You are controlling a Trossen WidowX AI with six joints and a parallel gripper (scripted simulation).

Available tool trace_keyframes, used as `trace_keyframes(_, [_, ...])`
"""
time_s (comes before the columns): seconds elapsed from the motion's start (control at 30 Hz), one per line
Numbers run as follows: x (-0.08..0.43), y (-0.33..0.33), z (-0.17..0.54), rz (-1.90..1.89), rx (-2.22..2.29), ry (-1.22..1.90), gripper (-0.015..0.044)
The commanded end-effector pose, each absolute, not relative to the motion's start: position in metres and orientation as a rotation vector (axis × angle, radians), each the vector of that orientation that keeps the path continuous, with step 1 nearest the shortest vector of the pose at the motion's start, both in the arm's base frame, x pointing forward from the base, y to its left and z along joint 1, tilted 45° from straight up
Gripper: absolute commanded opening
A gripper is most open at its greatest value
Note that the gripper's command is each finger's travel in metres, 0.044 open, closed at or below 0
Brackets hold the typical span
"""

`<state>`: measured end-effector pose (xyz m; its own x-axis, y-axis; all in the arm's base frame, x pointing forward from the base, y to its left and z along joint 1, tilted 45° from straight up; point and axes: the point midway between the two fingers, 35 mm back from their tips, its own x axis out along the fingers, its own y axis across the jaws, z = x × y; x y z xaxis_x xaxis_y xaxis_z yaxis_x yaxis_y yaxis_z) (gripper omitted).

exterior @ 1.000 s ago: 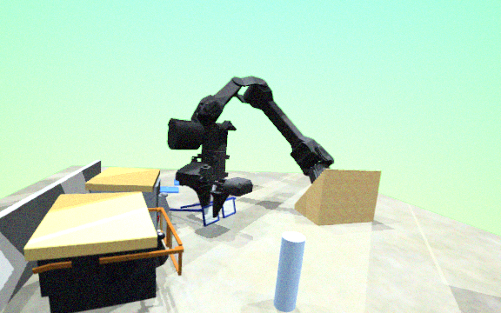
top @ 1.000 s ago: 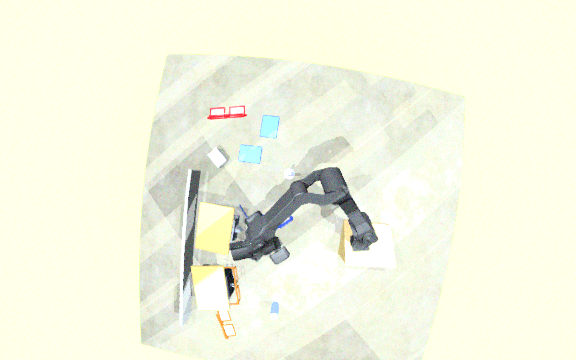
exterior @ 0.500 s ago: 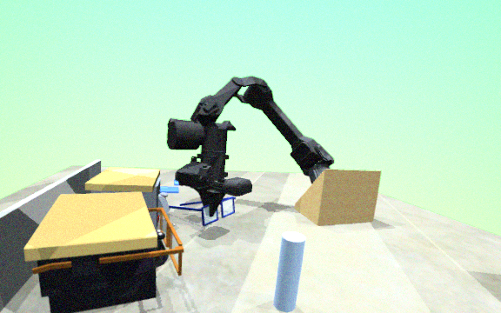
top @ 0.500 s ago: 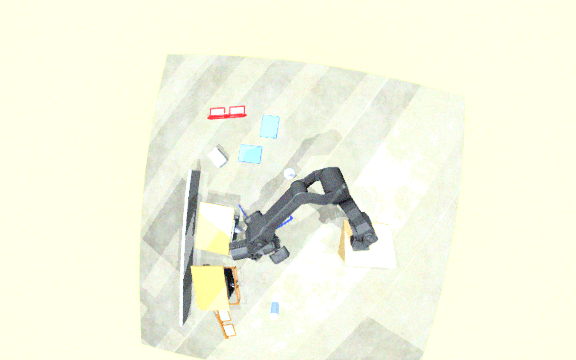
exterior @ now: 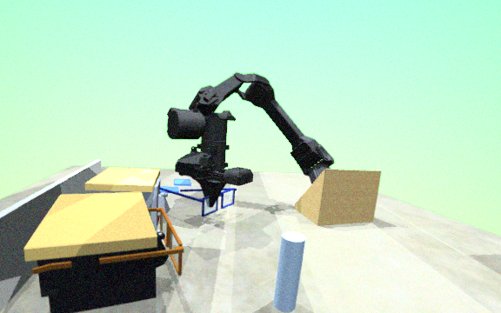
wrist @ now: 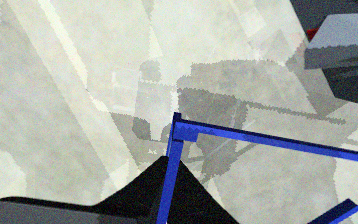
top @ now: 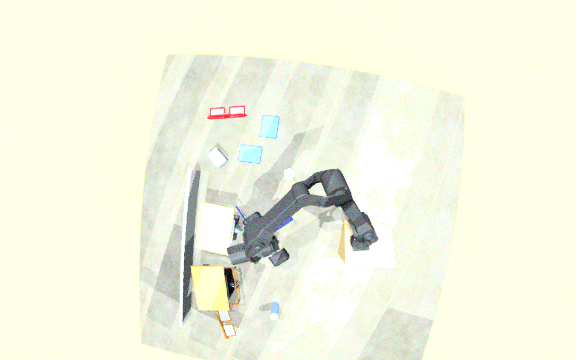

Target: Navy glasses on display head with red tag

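The navy glasses hang a little above the table, lenses upright and temples pointing toward the grey display head. My gripper is shut on the front frame of the navy glasses, around its middle. The arm hides much of them in the top view. The grey head is under the farther pale yellow board. A bit of red tag shows beside it. The glasses are apart from its face.
The black head beside it wears orange glasses. A low wall stands behind both heads. A blue cylinder stands in front. A brown wedge block is near the arm's base. Red glasses lie farther off.
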<state>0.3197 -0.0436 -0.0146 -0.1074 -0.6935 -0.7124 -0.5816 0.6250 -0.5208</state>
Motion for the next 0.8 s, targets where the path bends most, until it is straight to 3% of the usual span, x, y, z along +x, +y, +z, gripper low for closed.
trace_keyframes(0.0, [0.326,-0.026,0.002,-0.13,-1.029,1.77,0.0])
trace_keyframes(0.33, [0.331,0.01,0.04,-0.133,-1.032,1.77,0.0])
trace_keyframes(0.77, [0.332,0.007,0.047,-0.133,-1.033,1.77,0.0])
